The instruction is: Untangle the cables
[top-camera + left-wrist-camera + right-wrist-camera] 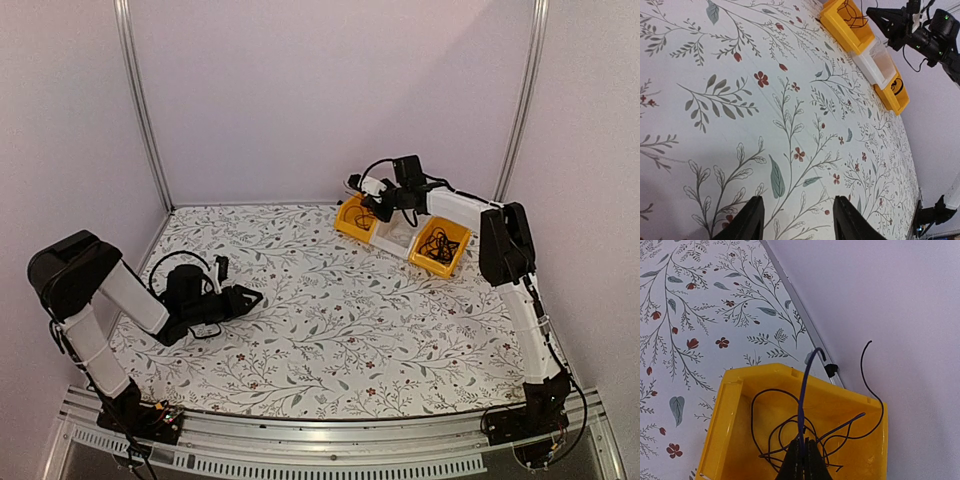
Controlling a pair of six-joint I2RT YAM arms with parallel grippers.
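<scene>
The left gripper (797, 216) sat low over the floral tablecloth (740, 100), jaws apart with nothing between them. Farther back, near the right-hand wall, three bins stood in a close row. The first was a yellow bin (440, 270) holding a clump of thin black cables (440, 245), then a white bin (397, 238), then a second yellow bin (730, 420). Over the first one the right gripper (800, 460) was clamped on one cable strand (801, 405) running out from its tips above the tangle (785, 435) in the bin. One loose end curled past the far rim.

Glossy yellow plastic bin (722, 440), smooth thin dark cables (801, 405), matt floral-printed table cover (715, 150), dull metal frame post (139, 110)
</scene>
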